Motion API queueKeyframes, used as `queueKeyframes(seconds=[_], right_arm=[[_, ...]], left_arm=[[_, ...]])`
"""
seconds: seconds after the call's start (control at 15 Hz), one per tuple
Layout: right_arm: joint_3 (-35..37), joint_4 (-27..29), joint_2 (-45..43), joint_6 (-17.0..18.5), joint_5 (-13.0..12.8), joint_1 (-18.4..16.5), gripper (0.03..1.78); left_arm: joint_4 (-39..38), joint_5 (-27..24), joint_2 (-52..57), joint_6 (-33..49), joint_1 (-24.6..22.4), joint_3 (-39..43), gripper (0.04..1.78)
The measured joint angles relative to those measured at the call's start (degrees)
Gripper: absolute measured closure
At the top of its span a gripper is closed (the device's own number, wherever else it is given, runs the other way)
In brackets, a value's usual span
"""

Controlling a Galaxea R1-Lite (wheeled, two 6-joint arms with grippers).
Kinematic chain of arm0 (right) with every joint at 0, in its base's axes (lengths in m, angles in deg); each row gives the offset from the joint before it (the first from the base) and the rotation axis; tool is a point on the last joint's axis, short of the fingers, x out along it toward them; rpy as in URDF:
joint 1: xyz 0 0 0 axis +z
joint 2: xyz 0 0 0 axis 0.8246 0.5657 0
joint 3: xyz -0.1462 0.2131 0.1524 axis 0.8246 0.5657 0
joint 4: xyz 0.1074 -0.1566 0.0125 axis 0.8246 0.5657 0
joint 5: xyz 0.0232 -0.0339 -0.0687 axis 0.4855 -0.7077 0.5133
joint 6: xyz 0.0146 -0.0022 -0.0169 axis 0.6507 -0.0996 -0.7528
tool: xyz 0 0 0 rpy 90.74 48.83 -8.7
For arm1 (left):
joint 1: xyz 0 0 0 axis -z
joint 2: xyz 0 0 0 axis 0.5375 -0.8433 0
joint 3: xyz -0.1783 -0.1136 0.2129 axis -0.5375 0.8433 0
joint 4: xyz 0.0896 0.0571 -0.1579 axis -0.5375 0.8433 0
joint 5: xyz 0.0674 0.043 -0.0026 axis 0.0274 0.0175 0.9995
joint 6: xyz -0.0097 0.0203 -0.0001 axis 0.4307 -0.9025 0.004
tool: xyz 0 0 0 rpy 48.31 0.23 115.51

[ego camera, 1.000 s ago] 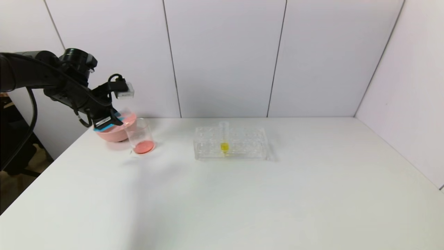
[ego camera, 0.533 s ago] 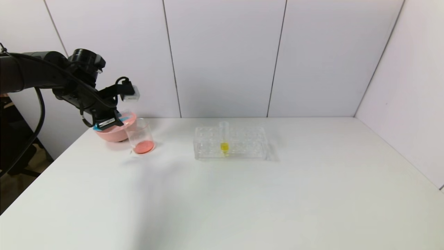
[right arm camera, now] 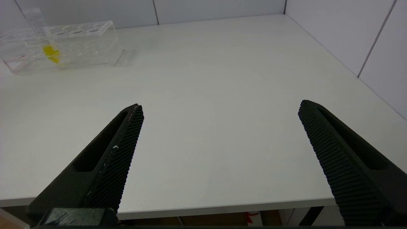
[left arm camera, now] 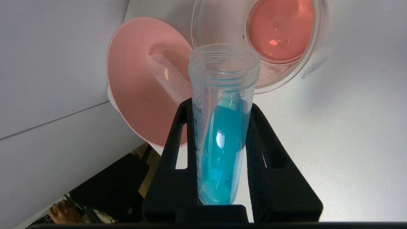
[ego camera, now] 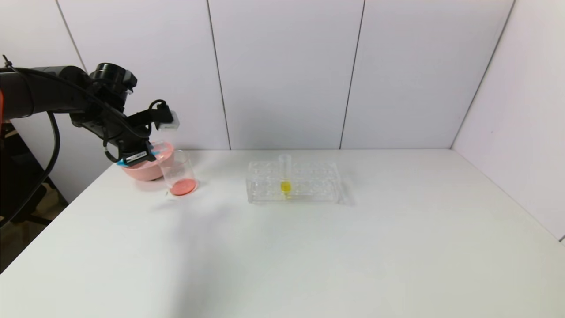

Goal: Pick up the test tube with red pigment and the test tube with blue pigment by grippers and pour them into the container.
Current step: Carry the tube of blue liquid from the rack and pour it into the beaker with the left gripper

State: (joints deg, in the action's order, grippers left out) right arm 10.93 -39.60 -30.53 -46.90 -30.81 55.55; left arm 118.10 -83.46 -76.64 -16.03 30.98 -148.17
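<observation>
My left gripper (ego camera: 140, 154) is shut on the test tube with blue pigment (ego camera: 152, 151) and holds it tilted over the pink bowl, just left of the container (ego camera: 178, 173). In the left wrist view the blue tube (left arm camera: 222, 133) sits between the jaws of my left gripper (left arm camera: 220, 106), its open mouth towards the container's wall (left arm camera: 203, 22). Blue liquid fills the tube's lower part. The container holds red-orange liquid at its bottom (left arm camera: 279, 28). No tube with red liquid shows. My right gripper (right arm camera: 221, 108) is open and empty above the table's front edge.
A pink bowl (ego camera: 142, 170) stands behind and left of the container. In the left wrist view an empty clear tube (left arm camera: 168, 79) lies in the bowl (left arm camera: 136, 105). A clear rack (ego camera: 309, 183) with a yellow-liquid tube (ego camera: 285, 176) stands mid-table.
My left arm has turned a little, with the blue tube still in its jaws. Nothing else has moved.
</observation>
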Motion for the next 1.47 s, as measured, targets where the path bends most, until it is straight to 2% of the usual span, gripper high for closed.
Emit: queueKeyframes(seconds=[0.27,0.8,1.2,1.47], right_arm=[[0.0,0.0,0.0,0.0,0.0,0.0,0.04],[0.0,0.0,0.0,0.0,0.0,0.0,0.04],[0.0,0.0,0.0,0.0,0.0,0.0,0.04],[0.0,0.0,0.0,0.0,0.0,0.0,0.04]], left_arm=[[0.22,5.97,-0.41,-0.35,1.24,0.0,1.37],[0.29,13.97,-1.51,-0.51,2.69,-0.02,1.37],[1.67,14.46,-1.97,-0.94,3.27,-0.02,1.37],[2.86,17.88,-1.95,-1.18,4.07,-0.02,1.37]])
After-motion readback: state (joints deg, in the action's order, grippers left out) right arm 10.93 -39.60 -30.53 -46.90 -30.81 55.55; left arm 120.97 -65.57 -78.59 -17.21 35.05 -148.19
